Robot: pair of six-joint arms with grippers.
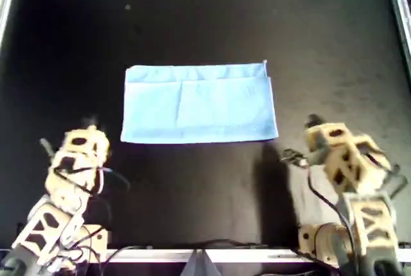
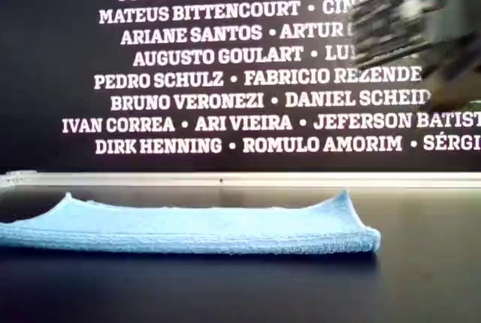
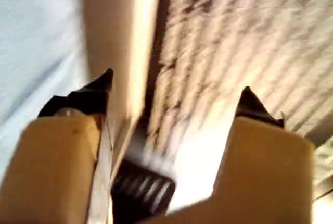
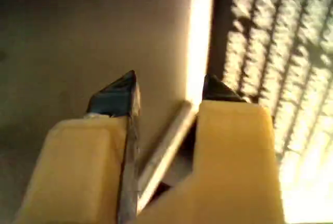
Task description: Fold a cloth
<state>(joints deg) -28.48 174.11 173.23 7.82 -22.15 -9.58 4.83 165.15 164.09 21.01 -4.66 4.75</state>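
Observation:
The light-blue cloth [image 1: 199, 103] lies folded into a flat rectangle in the middle of the black table, with a layer edge showing across its top. It also shows in the exterior view [image 2: 188, 225] as a low folded stack. My first gripper [image 3: 177, 86] is open and empty, pointing up at a wall and ceiling. My second gripper [image 4: 169, 83] is open and empty, also pointing upward. The cloth is at the left of the first wrist view, but not in the second. Two arms sit near the front edge, one at the overhead view's left [image 1: 80, 154], one at its right [image 1: 334, 147]; I cannot tell which is which.
A metal frame [image 1: 398, 13] borders the black table. Cables [image 1: 302, 160] hang by the arm on the overhead view's right. A blurred arm part [image 2: 421, 30] fills the exterior view's upper right. A dark wall with white names stands behind.

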